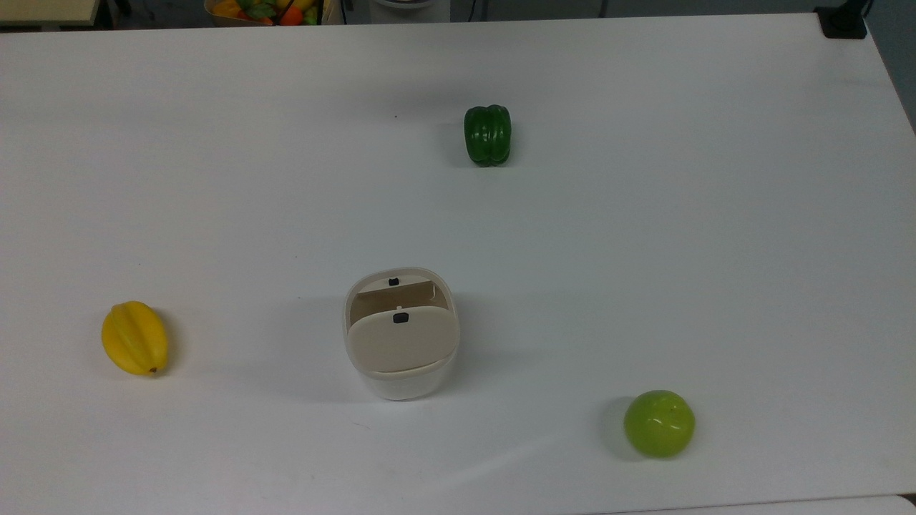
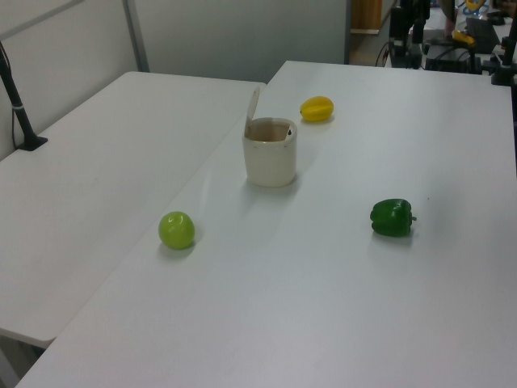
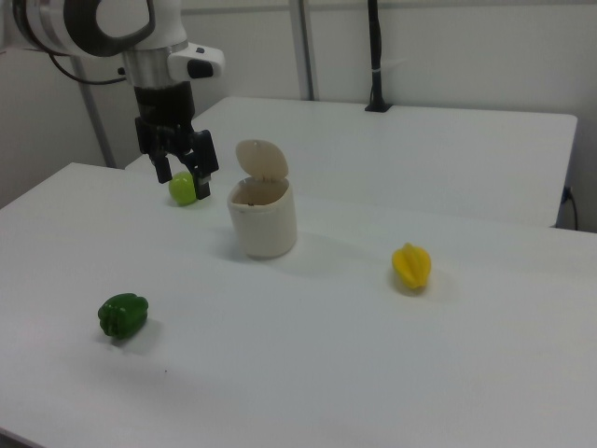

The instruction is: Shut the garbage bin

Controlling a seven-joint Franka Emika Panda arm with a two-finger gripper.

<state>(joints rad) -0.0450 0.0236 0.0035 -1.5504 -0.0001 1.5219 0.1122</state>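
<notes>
The bin stands mid-table with its lid raised upright. The gripper (fingers seemingly parted, empty) hangs at the right view's left of it.

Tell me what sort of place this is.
Probably a robotics lab bench: a robot arm's end effector hangs over a plain white table with an open garbage bin and toy-like produce such as a green pepper.
</notes>
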